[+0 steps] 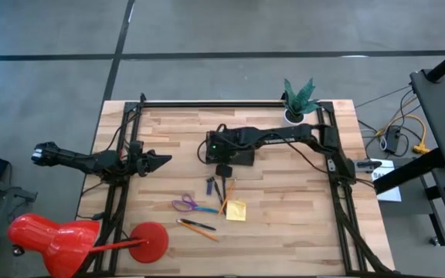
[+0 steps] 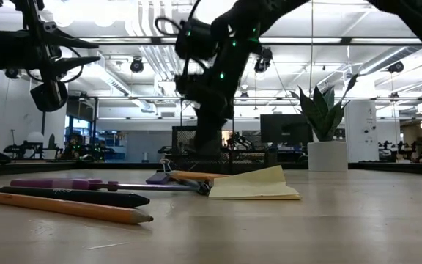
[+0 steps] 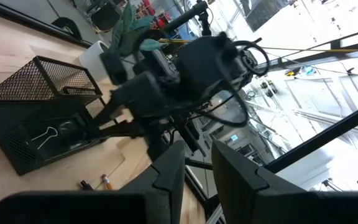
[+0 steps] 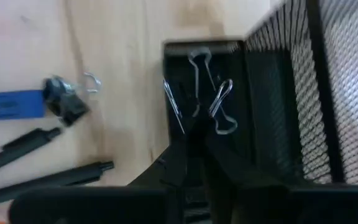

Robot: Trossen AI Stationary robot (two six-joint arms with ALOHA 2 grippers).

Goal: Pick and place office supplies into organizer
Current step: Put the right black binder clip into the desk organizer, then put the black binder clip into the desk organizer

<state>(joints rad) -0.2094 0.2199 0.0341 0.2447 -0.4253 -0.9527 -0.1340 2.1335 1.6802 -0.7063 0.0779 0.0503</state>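
The black mesh organizer [image 1: 246, 158] [image 3: 36, 93] stands at the table's middle. My right gripper [image 1: 222, 166] [image 4: 191, 135] is just starting to open at the left part of its low tray, letting go of a binder clip [image 4: 207, 93]. The other supplies lie on the table nearer than the organizer: purple scissors [image 1: 185, 205], the yellow sticky pad [image 1: 236, 210], pencils [image 1: 199, 227], dark pens [image 1: 221, 189] and a blue item with a clip [image 4: 17, 104]. My left gripper [image 1: 164, 160] [image 3: 197, 168] hovers left of the organizer, its fingers a little apart, touching nothing. My right gripper comes from above, pointing down into the tray. Its fingertips are at the binder clip's wire handles [image 4: 224, 121]. The clip's dark body is lost against the dark tray, so the exact place of release does not show.
A white plant pot [image 1: 293, 116] [image 2: 328, 155] stands at the far edge, right of the organizer. A red lamp [image 1: 52, 239] lies at the near left corner with its round base [image 1: 151, 239] on the table. Bare wood lies right of the sticky pad.
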